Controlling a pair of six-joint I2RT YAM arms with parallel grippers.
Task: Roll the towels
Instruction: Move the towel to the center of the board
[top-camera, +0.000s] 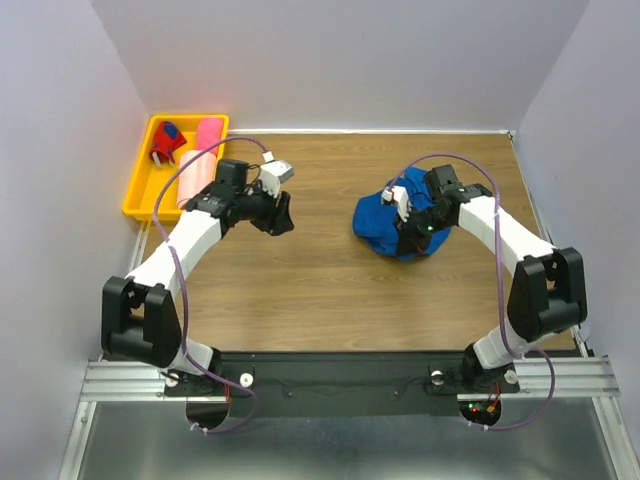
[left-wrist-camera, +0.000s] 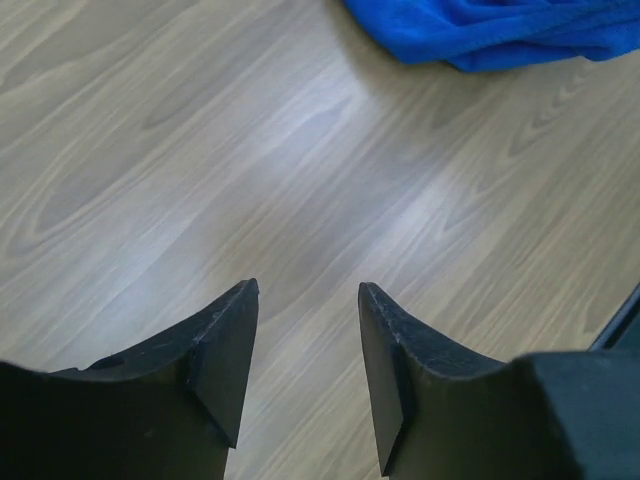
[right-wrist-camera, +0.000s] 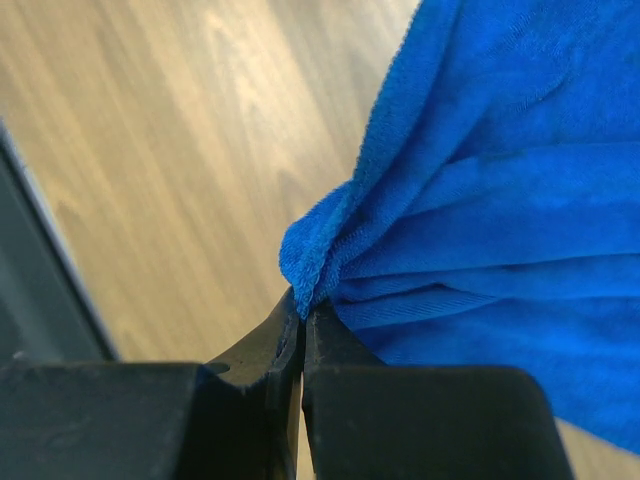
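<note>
The right claw (right-wrist-camera: 303, 318) is pinching a corner fold of the blue towel (right-wrist-camera: 480, 200), with its jaws pressed together on the cloth. The left claw (left-wrist-camera: 308, 300) is hanging over bare counter (left-wrist-camera: 200, 150), jaws partly spread and nothing between them. The blue towel is lying in a crumpled heap right of the counter's middle, well apart from the left claw. The hot pink towel (top-camera: 208, 134) and the pale pink towel (top-camera: 196, 172) are sitting in the tray (top-camera: 138, 190) at the far left. Both are looking already rolled, so the blue one seems to be the last.

The step in hand looks to be spreading the heap flat before rolling. To do it well, the right claw should be lifting its corner just enough to let the folds fall loose. Meanwhile the left claw should be reaching across for a second corner on the same short edge. Pulling the two apart gently would be stretching the cloth into a strip. Gripping a bunched layer instead of a single edge would be leaving twists in.

The top view is showing the whole heap and both arms, but not what the right jaws are holding. The right wrist view is settling that: a small tuck only. The left wrist view is showing the empty gap and the towel's near edge at its upper right.
</note>
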